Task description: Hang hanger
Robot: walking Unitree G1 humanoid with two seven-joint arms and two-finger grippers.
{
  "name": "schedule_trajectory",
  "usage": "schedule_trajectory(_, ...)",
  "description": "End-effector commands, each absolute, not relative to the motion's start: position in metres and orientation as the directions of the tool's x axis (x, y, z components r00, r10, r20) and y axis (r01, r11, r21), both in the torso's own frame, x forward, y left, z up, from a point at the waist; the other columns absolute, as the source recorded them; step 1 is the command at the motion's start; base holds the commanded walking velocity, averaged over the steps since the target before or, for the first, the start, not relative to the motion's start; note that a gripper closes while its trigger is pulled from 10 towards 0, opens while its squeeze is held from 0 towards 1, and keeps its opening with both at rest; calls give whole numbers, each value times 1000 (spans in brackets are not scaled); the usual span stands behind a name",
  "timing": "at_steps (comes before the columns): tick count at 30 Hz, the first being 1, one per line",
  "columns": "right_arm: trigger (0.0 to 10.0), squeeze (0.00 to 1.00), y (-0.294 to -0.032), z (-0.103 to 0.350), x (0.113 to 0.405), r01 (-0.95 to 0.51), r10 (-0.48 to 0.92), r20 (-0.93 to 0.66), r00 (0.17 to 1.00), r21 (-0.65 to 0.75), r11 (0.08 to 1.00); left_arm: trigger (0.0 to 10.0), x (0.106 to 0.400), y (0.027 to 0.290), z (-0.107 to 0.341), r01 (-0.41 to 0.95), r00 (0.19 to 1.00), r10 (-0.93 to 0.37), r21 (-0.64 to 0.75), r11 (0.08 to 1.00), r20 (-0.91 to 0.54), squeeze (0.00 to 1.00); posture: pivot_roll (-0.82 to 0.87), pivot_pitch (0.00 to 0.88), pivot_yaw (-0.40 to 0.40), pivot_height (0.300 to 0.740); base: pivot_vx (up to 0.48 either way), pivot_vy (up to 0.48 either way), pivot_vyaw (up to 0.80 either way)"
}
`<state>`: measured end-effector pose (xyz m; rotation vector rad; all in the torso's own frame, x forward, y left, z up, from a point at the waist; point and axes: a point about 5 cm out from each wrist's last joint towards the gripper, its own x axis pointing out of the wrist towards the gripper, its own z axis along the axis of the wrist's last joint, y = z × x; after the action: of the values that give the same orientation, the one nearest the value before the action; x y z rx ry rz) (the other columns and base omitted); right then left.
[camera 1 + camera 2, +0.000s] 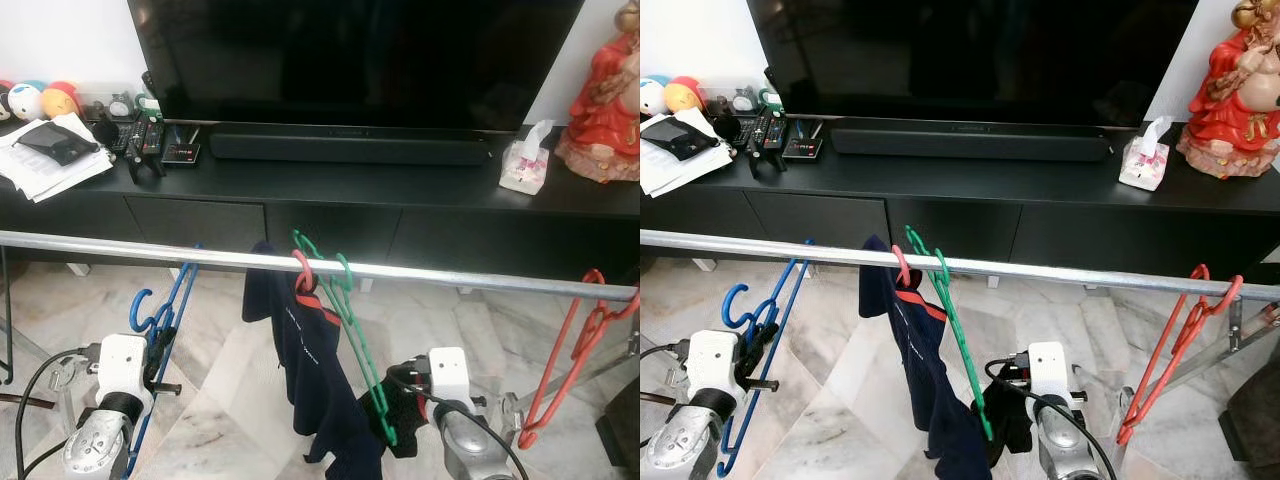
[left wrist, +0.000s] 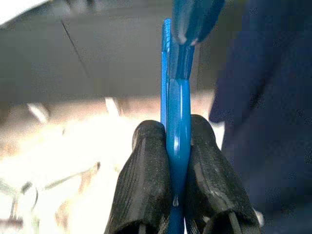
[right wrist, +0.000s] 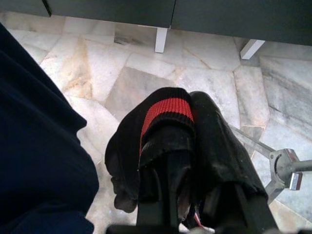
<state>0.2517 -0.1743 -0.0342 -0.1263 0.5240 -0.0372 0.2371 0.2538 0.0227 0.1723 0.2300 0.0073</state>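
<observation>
Right pincer [image 3: 187, 161] clamps a black, red-striped cloth [image 3: 163, 122] over marble floor [image 3: 204, 73].

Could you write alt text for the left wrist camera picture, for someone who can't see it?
Two black fingers of the left claw pinch a bright blue plastic hanger edge-on between them. A dark navy garment hangs beside it, with blurred pale marble floor beyond.

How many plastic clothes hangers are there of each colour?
Blue plastic hanger, pinched in the left gripper: 1
Green plastic hanger, hooked on the metal rail: 1
Red plastic hanger, hooked at the rail's right end: 1
Pink plastic hanger hook carrying the navy garment: 1
Total: 4
</observation>
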Motion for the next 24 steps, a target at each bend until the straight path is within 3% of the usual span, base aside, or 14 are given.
schedule_trajectory(1,10000,0,-175,-35,252,5,-72,-506,859,-133,991,10000,231,251,0,27,932,36,168,985,-359,0,-25,64,-42,740,0,0,0)
schedule_trajectory(7,10000,0,-175,-30,257,18,-81,-479,874,-134,991,10000,215,243,-41,7,798,99,173,985,-594,0,-48,45,-29,740,0,0,0)
schedule_trajectory(17,10000,0,-172,-20,264,17,-78,-403,912,-153,988,10000,197,225,-67,3,665,131,178,984,-735,0,-72,7,-10,740,0,0,0)
schedule_trajectory(24,10000,0,-168,-17,264,25,-80,-373,924,-150,988,10000,187,222,-74,-30,629,152,172,985,-763,0,-68,0,-12,740,0,0,0)
